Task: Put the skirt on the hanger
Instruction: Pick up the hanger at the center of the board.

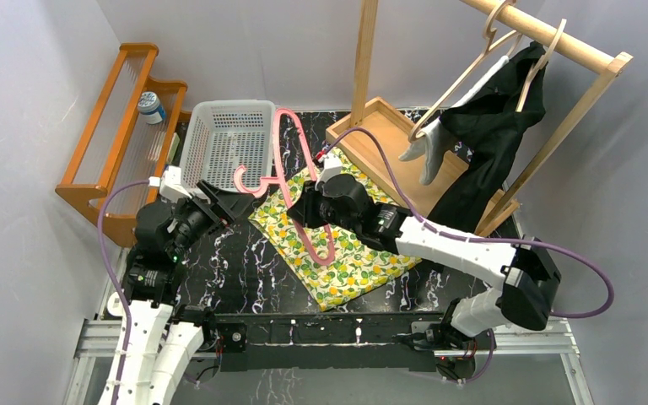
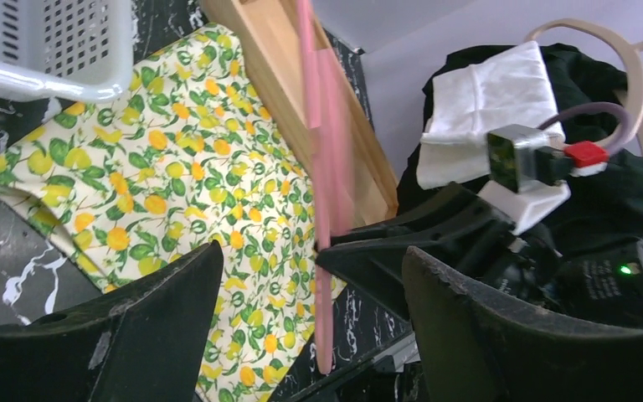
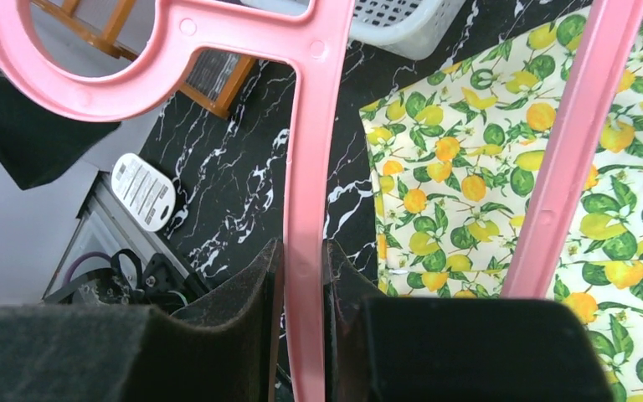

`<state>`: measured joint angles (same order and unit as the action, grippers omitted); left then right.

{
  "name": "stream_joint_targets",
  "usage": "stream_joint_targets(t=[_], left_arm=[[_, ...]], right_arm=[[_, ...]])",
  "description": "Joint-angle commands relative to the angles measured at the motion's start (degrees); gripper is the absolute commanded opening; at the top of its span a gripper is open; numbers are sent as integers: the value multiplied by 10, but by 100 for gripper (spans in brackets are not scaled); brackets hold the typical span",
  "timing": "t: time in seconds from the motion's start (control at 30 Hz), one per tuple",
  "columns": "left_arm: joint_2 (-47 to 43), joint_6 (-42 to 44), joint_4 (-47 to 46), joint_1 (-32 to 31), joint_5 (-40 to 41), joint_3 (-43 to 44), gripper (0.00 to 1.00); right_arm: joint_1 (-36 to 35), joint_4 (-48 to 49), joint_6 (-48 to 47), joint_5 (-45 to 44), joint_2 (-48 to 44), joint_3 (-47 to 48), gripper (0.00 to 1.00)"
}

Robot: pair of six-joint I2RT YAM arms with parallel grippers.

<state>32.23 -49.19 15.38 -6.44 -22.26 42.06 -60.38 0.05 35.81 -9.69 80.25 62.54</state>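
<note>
Left hand [image 2: 310,268] fingers spread wide, seemingly empty. Right hand [image 3: 301,251] out forward, pinched on hanger [image 3: 310,126].

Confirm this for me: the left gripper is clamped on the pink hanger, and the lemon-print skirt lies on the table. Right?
Wrong arm. The right gripper is clamped on the pink hanger, as the right wrist view shows; the left gripper stands open, holding nothing. The lemon-print skirt does lie on the table.
</note>
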Motion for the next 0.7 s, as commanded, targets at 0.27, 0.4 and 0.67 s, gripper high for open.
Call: stream_joint_targets(t=[0.27, 0.4, 0.67], left_arm=[[2, -16, -104, 1, -4, -31, 82], [30, -33, -120, 1, -5, -22, 80], [62, -47, -145, -6, 56, -23, 71]], right_arm=[[2, -5, 43, 24, 56, 104, 7], [2, -19, 57, 31, 86, 144, 7], [-1, -26, 83, 48, 140, 204, 7]])
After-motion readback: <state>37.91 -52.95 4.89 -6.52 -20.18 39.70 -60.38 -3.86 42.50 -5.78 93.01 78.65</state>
